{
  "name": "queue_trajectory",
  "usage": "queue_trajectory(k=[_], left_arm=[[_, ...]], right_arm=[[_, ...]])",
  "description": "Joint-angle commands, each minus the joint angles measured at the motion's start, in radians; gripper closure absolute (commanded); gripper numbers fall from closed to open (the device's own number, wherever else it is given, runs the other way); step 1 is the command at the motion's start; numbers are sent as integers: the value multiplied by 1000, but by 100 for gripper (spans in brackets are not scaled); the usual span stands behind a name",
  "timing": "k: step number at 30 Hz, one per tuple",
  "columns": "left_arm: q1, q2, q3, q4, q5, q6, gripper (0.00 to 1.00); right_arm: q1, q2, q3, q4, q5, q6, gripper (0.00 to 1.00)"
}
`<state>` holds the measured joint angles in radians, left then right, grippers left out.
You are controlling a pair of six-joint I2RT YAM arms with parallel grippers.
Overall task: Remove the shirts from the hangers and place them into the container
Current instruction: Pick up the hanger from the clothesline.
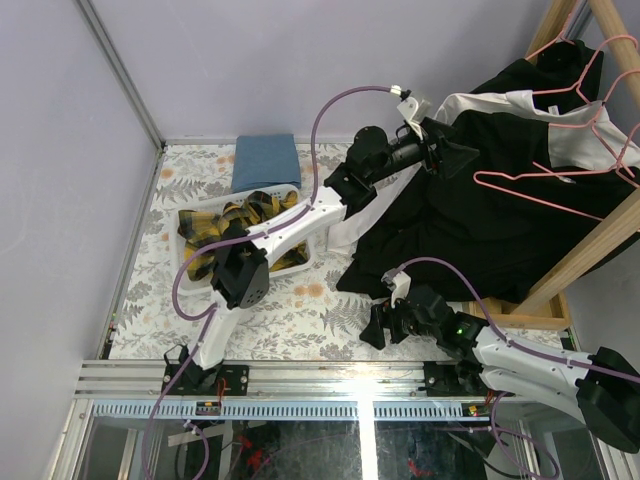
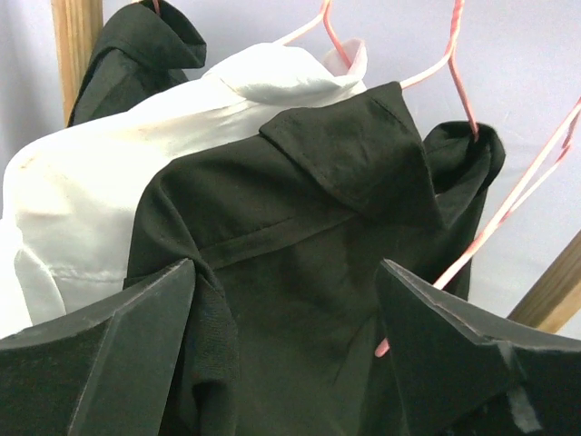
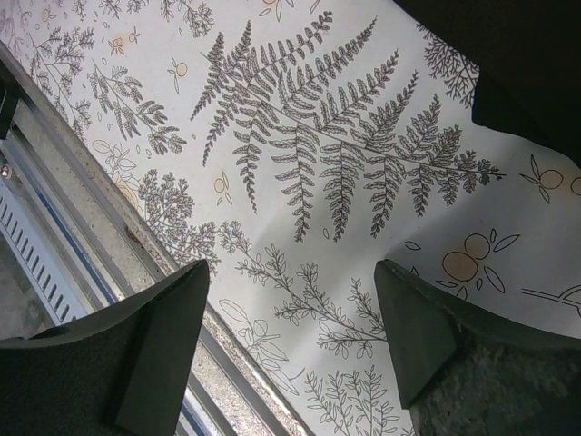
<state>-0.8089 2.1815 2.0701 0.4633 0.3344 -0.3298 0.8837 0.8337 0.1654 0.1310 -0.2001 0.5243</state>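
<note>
Lying in the shallow white perforated basket [image 1: 186,222], the yellow-and-black plaid shirt [image 1: 240,225] is done. The large black shirt [image 2: 309,245] and the white long-sleeved shirt [image 2: 100,200] are not yet off their thin pink wire hangers [image 1: 560,175]. The left tool [image 2: 286,272] stands wide around the black shirt. The right tool [image 3: 290,272] is wide and empty above the surface [image 3: 318,136].

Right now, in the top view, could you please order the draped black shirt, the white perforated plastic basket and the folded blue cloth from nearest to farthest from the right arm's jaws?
1. Draped black shirt, just ahead of the jaws, on the right side.
2. White perforated plastic basket, farther left, mid-table.
3. Folded blue cloth, far back-left, behind the basket.
</note>
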Motion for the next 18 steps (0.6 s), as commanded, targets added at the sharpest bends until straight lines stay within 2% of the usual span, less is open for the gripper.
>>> queue_trajectory(k=[1,2,5,10,18], left_arm=[[0,32,56,-35,-34,45,14],[0,22,22,-14,-54,49,9],[0,-17,-49,55,-110,70,9],[1,-43,-73,88,-181,104,8],[29,46,47,71,-154,28,8]], right_arm=[[4,-15,29,-4,-11,-13,19],[4,-20,28,-5,-9,-13,19],[3,-31,24,-5,-5,-11,19],[4,-33,21,-4,-1,-9,19],[4,-24,20,2,-4,-7,19]])
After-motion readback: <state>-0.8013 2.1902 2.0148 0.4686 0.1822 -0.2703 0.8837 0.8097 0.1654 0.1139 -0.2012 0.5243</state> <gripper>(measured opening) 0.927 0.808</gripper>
